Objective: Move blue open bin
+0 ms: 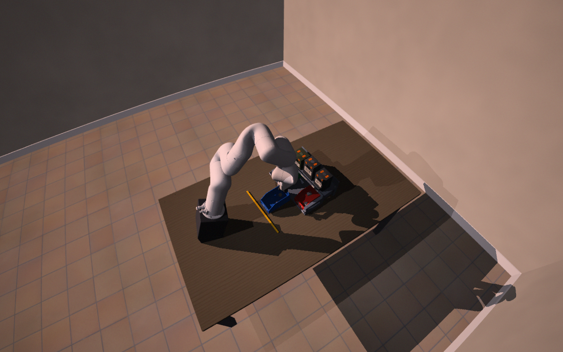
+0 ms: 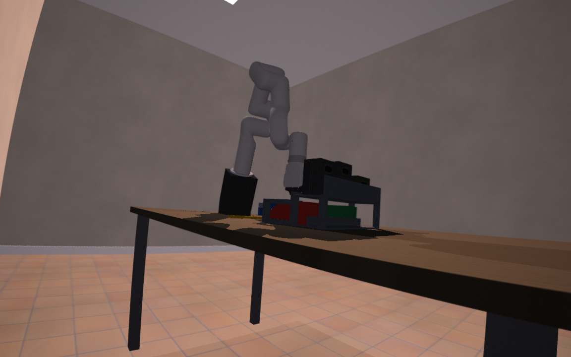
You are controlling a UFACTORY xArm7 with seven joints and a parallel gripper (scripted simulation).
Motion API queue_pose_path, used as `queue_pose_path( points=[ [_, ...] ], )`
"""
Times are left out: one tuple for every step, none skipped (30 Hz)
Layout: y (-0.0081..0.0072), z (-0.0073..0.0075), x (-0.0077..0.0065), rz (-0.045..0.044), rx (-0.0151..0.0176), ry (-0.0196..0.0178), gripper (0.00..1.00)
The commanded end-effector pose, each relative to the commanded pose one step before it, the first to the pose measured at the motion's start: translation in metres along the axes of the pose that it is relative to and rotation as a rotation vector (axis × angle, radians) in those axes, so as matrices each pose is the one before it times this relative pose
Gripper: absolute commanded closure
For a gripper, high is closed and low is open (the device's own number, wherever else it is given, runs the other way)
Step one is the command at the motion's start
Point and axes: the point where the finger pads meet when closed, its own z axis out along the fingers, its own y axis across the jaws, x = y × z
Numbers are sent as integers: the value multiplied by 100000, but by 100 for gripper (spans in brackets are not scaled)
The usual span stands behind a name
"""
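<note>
Dim, sharp pictures; long hard shadows rightward.

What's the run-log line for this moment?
hand: shut on blue bin rear wall | blue bin: mostly out of shelf | red bin: on shelf

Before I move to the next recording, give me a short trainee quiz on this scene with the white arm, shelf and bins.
1. True or false: the blue open plastic bin stands on top of the dark two-level shelf, among the black bins.
2. What lies on the brown wooden table between the arm's black base and the blue bin? A) thin yellow strip B) green cup C) orange ball
3. Fill in: the bin right beside the blue one is ___.
Key: 1 false; 2 A; 3 the red bin.
</note>
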Motion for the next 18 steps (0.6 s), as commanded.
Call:
queue_pose_path(
  points=[
    [141,234,-9,-28,-303,-30,100],
    [0,160,0,1,5,-1,100],
    [0,160,0,1,5,-1,100],
    [0,160,0,1,5,-1,100],
    [0,0,0,0,0,0,100],
    [0,0,0,0,0,0,100],
    [0,0,0,0,0,0,100],
    [0,0,0,0,0,0,100],
    [0,0,0,0,0,0,100],
    [0,0,0,0,0,0,100],
    [0,0,0,0,0,0,100],
    [0,0,0,0,0,0,100],
    [0,0,0,0,0,0,100],
    [0,0,0,0,0,0,100],
    [0,0,0,0,0,0,100],
    [0,0,0,0,0,0,100],
    [5,154,-1,2,-10,1,100],
    [-2,160,0,0,3,1,100]
  ],
)
